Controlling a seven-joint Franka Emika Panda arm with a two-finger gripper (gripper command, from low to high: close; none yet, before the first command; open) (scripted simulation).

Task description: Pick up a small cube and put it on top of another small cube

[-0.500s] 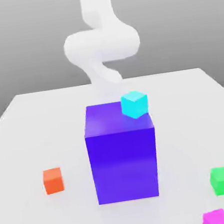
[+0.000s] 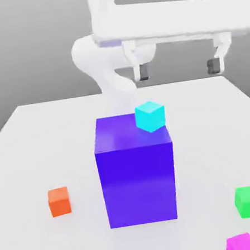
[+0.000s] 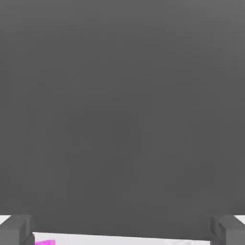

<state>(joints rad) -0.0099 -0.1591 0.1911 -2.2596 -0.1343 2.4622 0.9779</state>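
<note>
While the arm showed as little more than a white column behind the big block 0.5 s ago, the gripper (image 2: 178, 69) now hangs in the upper part of the exterior view, above and toward that view's right of the large purple block (image 2: 136, 170). Its 2 dark-tipped fingers (image 2: 141, 73) stand wide apart with nothing between them. In the hand view the same finger pads (image 3: 14, 231) sit far apart at the picture's corners.

Nothing on the white table (image 2: 34, 141) has shifted in that time. The cyan cube (image 2: 149, 115) rests on the purple block's top face, at the corner toward the exterior view's right and back, below the gripper and well apart from it. The orange cube (image 2: 59, 201) lies on the table to the exterior view's left of the block. The green cube (image 2: 249, 201) lies to the right, and the magenta cube (image 2: 242, 243) sits just in front of it at the frame's edge; a sliver of magenta (image 3: 45, 242) also appears in the hand view.
</note>
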